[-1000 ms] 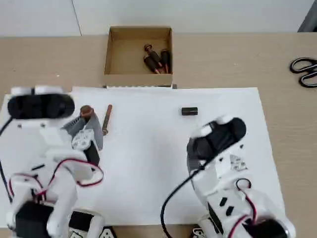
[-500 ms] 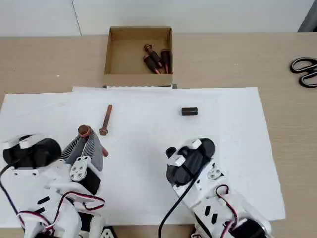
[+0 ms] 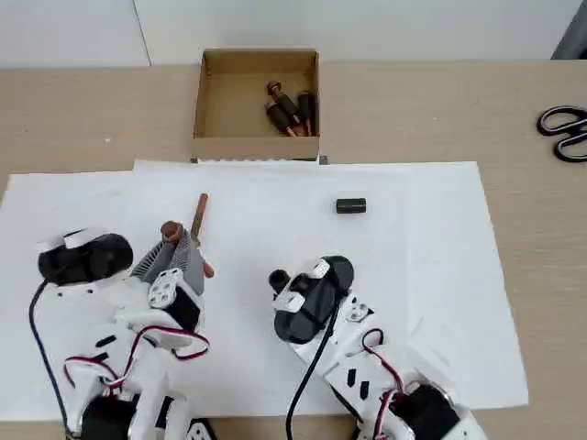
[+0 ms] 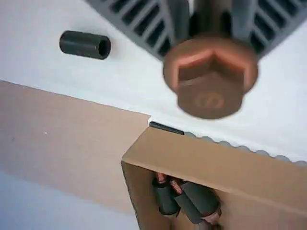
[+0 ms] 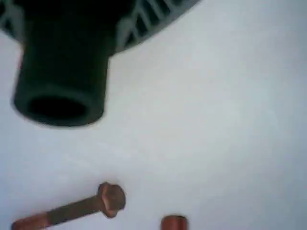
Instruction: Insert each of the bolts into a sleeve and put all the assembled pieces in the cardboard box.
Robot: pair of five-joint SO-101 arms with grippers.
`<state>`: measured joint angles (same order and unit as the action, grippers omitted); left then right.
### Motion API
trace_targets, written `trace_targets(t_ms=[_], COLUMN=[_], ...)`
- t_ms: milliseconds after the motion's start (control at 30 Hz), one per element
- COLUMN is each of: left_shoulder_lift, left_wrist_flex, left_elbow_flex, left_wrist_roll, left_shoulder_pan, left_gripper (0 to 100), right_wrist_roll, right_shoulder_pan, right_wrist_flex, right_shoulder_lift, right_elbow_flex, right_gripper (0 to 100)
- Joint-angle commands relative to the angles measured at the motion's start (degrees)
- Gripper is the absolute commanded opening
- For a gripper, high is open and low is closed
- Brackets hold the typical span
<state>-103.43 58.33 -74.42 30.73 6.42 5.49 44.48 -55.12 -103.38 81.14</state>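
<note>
Tightly, L hand (image 3: pixel 176 247) clamps copper bolt (image 4: pixel 210 76).

My tool (image 4: pixel 209 19) was clamped on a copper-coloured bolt (image 4: pixel 210 79), whose flanged hex head faced the camera between my grey ribbed fingers (image 4: pixel 136 17). A black sleeve (image 4: pixel 85 44) lay on its side on the white paper (image 4: pixel 43 67), well apart from the bolt, its open end showing. Beyond the paper's edge was the bare wooden desk (image 4: pixel 62 139). The cardboard box (image 4: pixel 206 165) stood against the paper, with dark assembled pieces (image 4: pixel 184 197) bunched together inside by its wall.
</note>
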Motion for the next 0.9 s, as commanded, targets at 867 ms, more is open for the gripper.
trace_targets(t_ms=[867], left_shoulder_lift=[-0.4], left_wrist_flex=[-11.7], left_elbow_flex=[-7.8], left_wrist_roll=[20.7], left_shoulder_pan=[4.0], left_gripper=[1], right_wrist_roll=[0.5], right_shoulder_pan=[-3.1], right_wrist_flex=[9.5], right_shoulder_lift=[-0.4], right_elbow_flex=[9.5], right_gripper=[0.2])
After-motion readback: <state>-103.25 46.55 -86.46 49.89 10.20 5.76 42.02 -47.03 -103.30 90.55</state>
